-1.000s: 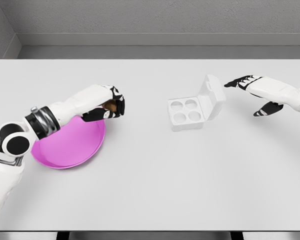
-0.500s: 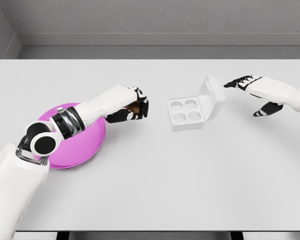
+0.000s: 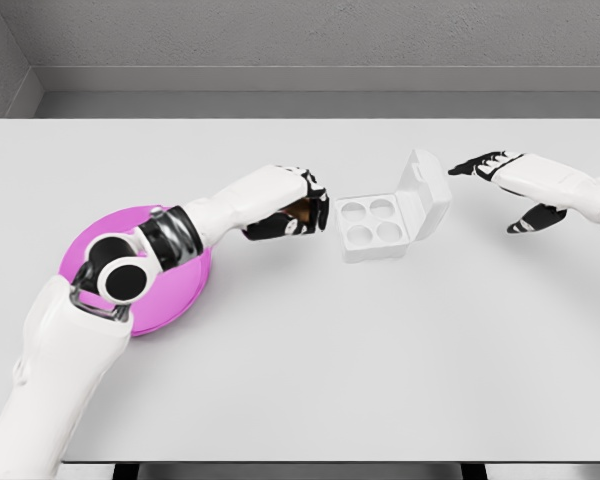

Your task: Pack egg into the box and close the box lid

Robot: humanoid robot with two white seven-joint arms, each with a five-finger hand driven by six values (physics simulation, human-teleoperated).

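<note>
Left hand point(image 3: 298, 206) curled tight around the brown egg point(image 3: 300, 210), held above the table point(image 3: 300, 360). Box point(image 3: 375, 228) just right of that hand, lid point(image 3: 425, 192) up, four cups showing. Right hand point(image 3: 500, 175) past the lid, fingers spread, holding nothing. Pink plate point(image 3: 180, 290) back under the left forearm.

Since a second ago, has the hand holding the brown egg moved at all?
Yes. The left hand, fingers curled on the brown egg, has travelled rightward, off the round pink plate and nearly to the open white egg box.
</note>
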